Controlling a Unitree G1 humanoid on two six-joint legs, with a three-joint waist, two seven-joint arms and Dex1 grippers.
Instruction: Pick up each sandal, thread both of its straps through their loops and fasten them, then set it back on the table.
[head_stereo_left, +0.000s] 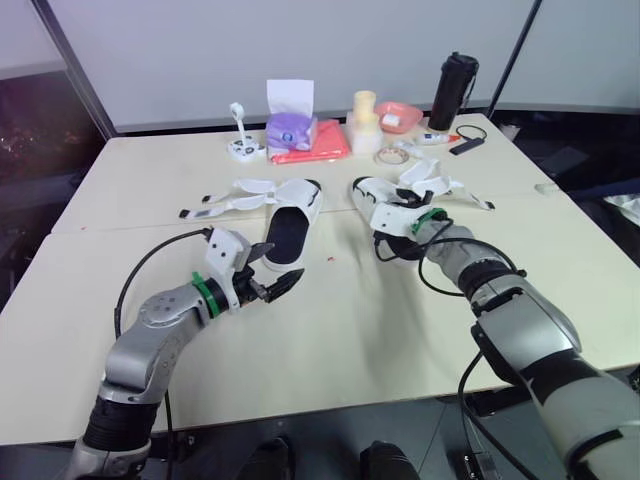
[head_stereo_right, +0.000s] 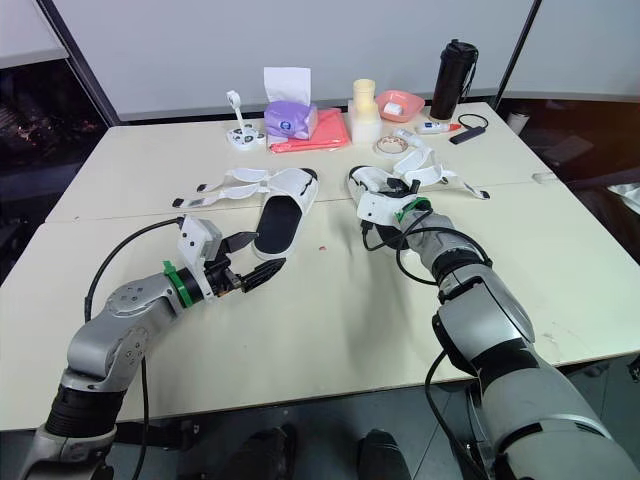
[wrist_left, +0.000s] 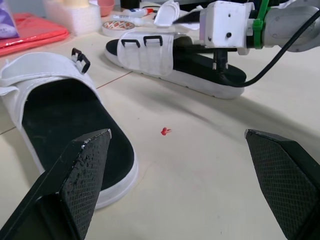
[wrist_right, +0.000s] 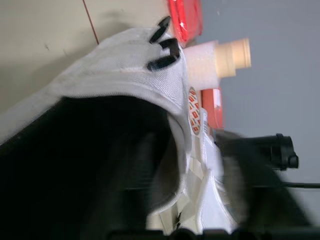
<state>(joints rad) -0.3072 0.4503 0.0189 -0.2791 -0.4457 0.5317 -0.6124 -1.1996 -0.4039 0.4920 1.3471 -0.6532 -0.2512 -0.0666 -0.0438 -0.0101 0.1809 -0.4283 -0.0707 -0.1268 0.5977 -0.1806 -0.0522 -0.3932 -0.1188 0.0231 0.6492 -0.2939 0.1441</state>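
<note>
Cream table (head_stereo_left: 400, 330), meeting-room setting. Item: two white sandals with black footbeds, mid-table, straps unfastened and splayed outward. Left sandal (head_stereo_left: 288, 225) lies just ahead of left gripper (head_stereo_left: 280, 265), jaws apart, empty. Right gripper (head_stereo_left: 388, 238) is at the heel of right sandal (head_stereo_left: 372, 190); its grip cannot be told. Handling, judged: light, sole firm, straps (head_stereo_left: 235, 200) limp. Hold the sole edge and pinch the strap tips.

Left sandal (head_stereo_left: 285, 232) and right sandal (wrist_left: 150, 50): white woven cloth straps, matt black footbeds, black plastic loops. Table (head_stereo_left: 380, 320) smooth, matt. Left fingers (wrist_left: 85, 170) grainy black.
</note>
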